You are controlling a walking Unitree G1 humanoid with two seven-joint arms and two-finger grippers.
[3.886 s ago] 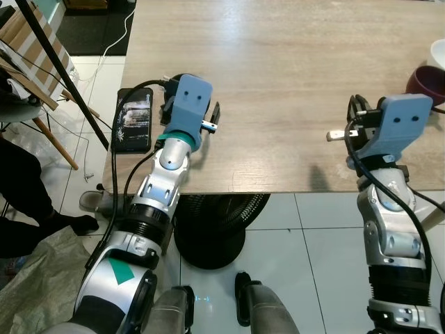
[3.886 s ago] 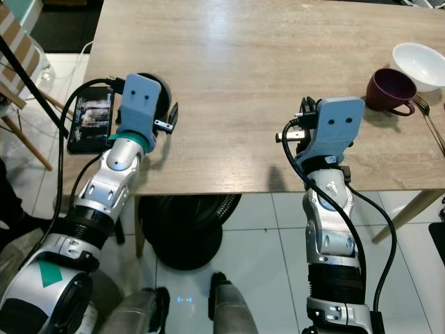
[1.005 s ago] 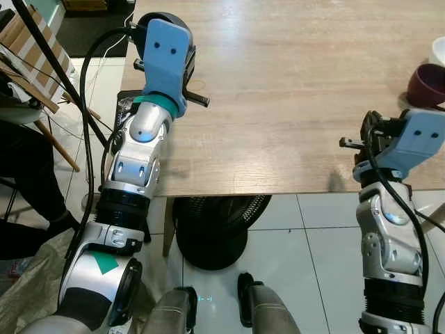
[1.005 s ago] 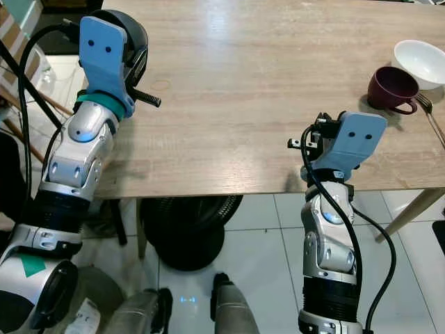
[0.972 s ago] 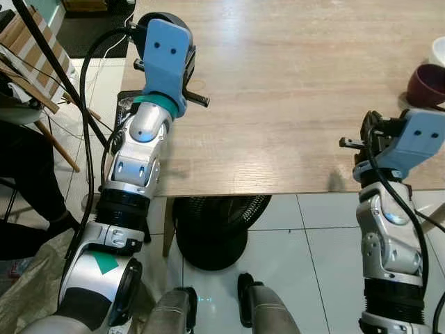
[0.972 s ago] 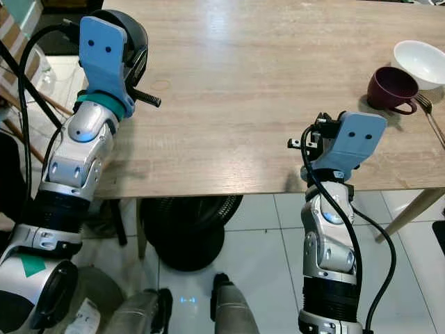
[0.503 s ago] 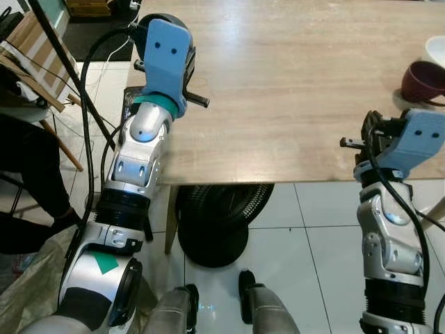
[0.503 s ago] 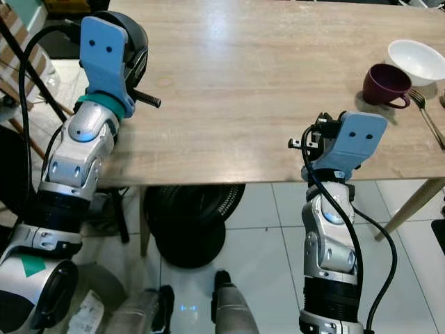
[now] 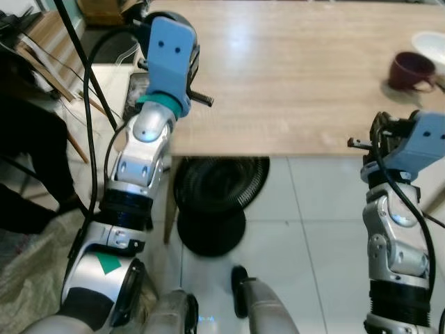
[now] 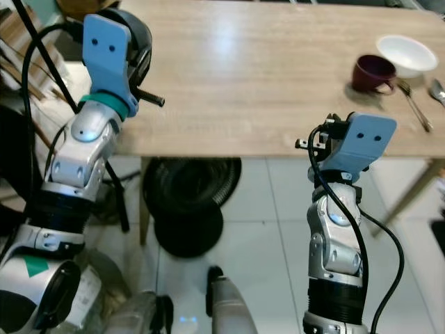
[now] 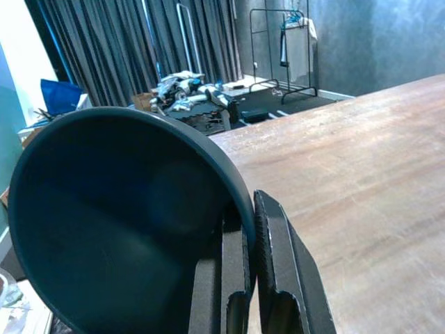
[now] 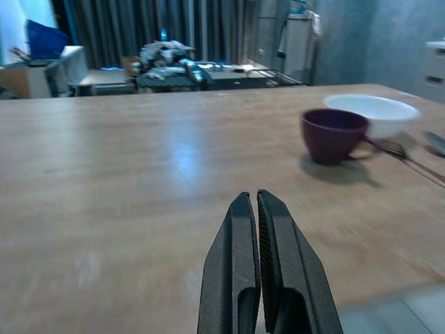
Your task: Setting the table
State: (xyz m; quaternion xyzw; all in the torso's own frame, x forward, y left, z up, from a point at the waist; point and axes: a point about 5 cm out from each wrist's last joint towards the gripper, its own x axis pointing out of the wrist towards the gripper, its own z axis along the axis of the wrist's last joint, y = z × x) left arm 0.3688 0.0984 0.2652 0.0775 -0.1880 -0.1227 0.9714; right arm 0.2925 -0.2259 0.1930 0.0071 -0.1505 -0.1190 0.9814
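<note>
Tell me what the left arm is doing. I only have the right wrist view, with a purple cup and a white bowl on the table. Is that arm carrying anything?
Observer: Yes. The left hand is shut on the rim of a dark bowl.
Operator: Is that bowl set down yet?
Observer: It does not look so. It is held up at the near left corner of the table, far across from the cup and the white bowl.
</note>
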